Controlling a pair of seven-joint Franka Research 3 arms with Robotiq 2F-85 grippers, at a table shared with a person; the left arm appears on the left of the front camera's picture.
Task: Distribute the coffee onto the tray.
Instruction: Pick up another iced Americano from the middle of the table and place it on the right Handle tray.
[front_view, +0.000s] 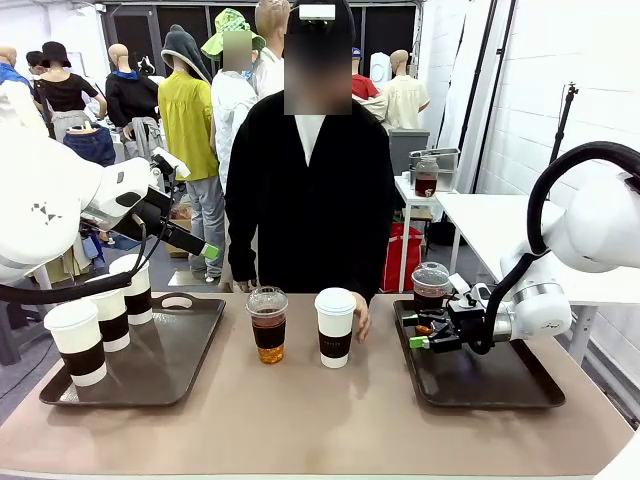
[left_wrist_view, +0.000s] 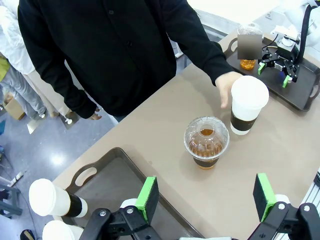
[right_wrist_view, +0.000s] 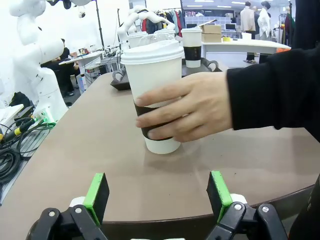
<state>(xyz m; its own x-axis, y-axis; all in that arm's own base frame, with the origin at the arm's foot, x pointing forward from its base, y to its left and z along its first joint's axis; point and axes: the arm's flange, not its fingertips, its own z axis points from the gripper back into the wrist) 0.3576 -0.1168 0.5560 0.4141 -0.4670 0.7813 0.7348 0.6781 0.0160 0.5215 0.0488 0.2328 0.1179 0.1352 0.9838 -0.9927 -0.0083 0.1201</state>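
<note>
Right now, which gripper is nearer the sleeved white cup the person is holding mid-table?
Right. The right gripper sits low at the right tray's inner edge, open toward the cup; the left gripper hangs raised over the left tray, farther off.

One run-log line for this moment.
left pincer open | right pincer open over right tray | person's hand on white sleeved cup | dome-lidded cup mid-table

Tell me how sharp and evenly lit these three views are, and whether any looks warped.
Front view: even light, soft shadows under the middle paper cup, sharp. Left wrist view: wide-angle bowing toward the edges, small highlights on the dome-lidded cup. Right wrist view: the person's hand is crisp, brighter beyond it.
</note>
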